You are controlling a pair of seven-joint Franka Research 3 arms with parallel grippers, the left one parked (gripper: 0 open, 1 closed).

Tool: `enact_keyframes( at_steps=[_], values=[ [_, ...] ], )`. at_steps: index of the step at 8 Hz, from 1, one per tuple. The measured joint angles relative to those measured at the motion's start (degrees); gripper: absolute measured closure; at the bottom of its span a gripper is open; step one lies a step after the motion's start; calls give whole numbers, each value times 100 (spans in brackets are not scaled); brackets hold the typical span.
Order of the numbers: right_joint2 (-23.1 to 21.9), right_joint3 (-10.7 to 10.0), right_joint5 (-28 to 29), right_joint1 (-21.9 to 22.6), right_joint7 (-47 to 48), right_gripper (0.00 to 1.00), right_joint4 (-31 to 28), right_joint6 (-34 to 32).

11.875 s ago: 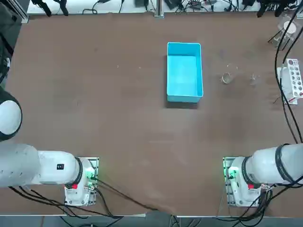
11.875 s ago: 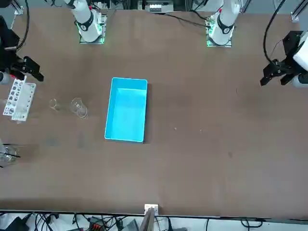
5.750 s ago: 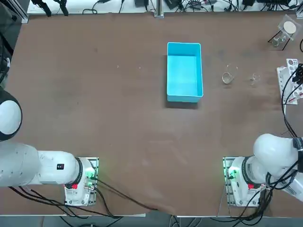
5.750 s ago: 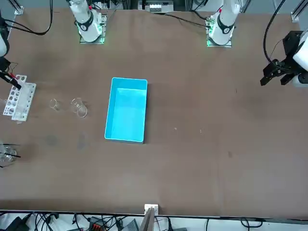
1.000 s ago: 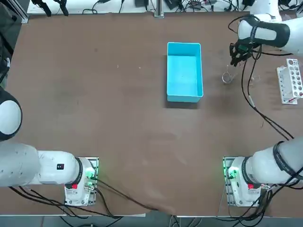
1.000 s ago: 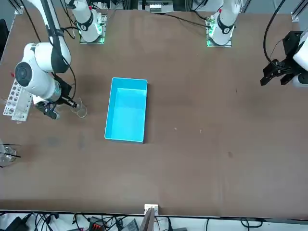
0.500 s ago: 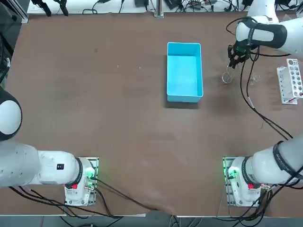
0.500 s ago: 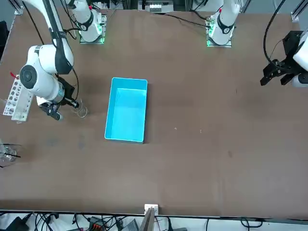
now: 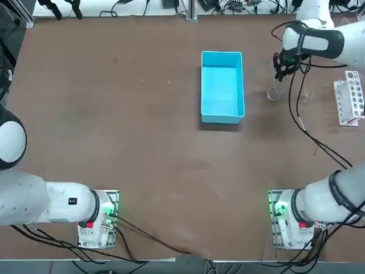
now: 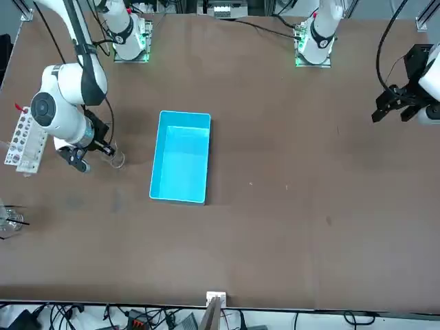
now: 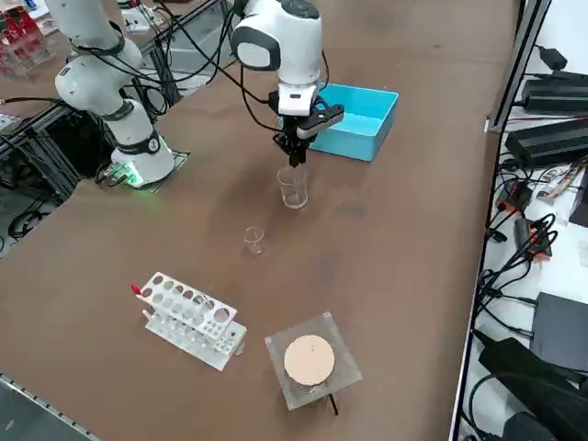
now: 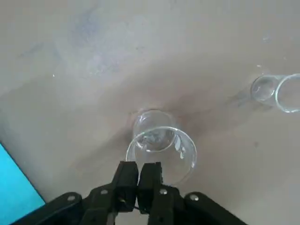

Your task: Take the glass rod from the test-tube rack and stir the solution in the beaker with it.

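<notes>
The table [image 11: 386, 294] is brown and matt, with a few small scratches and pale specks. A blue tray [image 9: 223, 88] is set toward its far edge, left of the beaker [image 11: 293, 187]. The beaker is stood upright in the far right part of the table, and the clenched right tool [image 12: 138, 168] is held over it, the black fingers drawn together. Whether the glass rod is gripped between them cannot be told. How much solution is contained in the beaker cannot be told either.

A smaller glass vessel [image 11: 254, 241] is placed just beside the beaker, on the side toward the table's right edge. Farther that way the white test-tube rack [image 11: 191, 319] is seen, its top pierced by round holes, with a red tip [image 11: 136, 289] shown at one end. Toward the far right corner a pale disc [image 11: 309, 360] is seen on a clear square piece. Black cables [image 9: 302, 120] are hung from the arm.

Along the far edge, black boxes [image 11: 556, 147] and tangled wires [image 11: 524, 248] are laid on a white surface. Beyond the near edge, red-marked items [image 11: 20, 37] are kept in a clear container; their markings cannot be read.
</notes>
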Motion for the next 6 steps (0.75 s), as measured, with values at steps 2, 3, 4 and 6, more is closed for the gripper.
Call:
enact_keyframes(
  at_steps=[2,3,4,6],
  values=[
    [0,-32,-15,-6,1,95,1,156],
    [-1,-55,-23,-13,1,95,1,203],
    [-3,-77,-113,-37,2,95,2,217],
    [-4,-89,-324,-132,5,95,-26,215]
  ],
)
